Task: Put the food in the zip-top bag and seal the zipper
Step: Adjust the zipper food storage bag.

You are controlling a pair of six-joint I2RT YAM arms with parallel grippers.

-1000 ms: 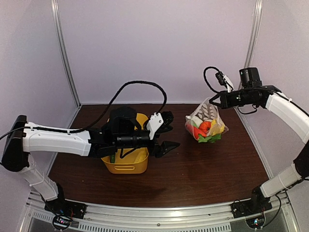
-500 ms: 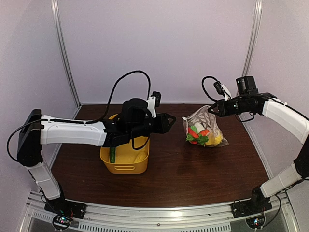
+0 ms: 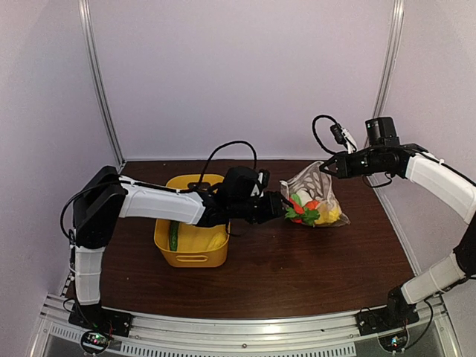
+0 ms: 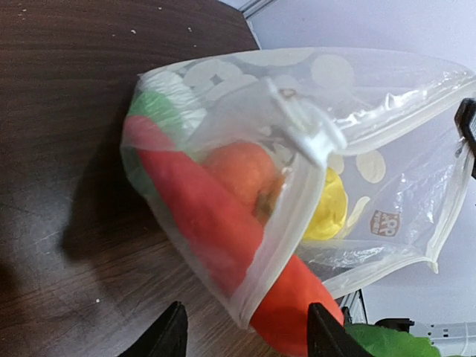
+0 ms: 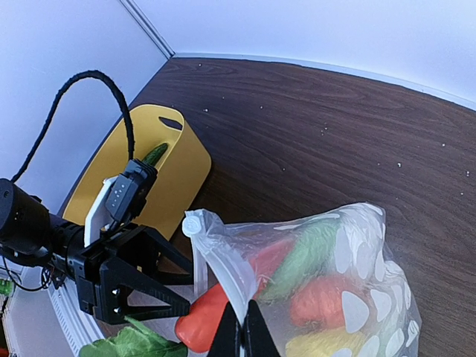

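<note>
The polka-dot zip-top bag [image 3: 318, 195] lies on the table at the back right with its mouth toward the left arm. My right gripper [image 3: 325, 167] is shut on the zipper [image 5: 223, 279] strip at the bag's top edge and holds it up. Inside the bag are an orange pumpkin [image 4: 242, 167], a yellow piece [image 4: 327, 212] and green pieces. A red-orange carrot [image 4: 297, 312] sticks partly out of the mouth. My left gripper [image 3: 281, 207] is open at the mouth, its fingers either side of the carrot's outer end. The green cucumber [image 3: 173, 236] lies in the yellow tub.
The yellow tub [image 3: 195, 256] stands left of centre under my left arm. The carrot's green leaves [image 5: 134, 343] hang from its outer end outside the bag's mouth. Metal frame posts stand at the back corners, and a rail runs along the table's near edge.
My left arm has swung right from over the tub to the bag's mouth. My right gripper has lowered the bag slightly, still gripping its top edge.
</note>
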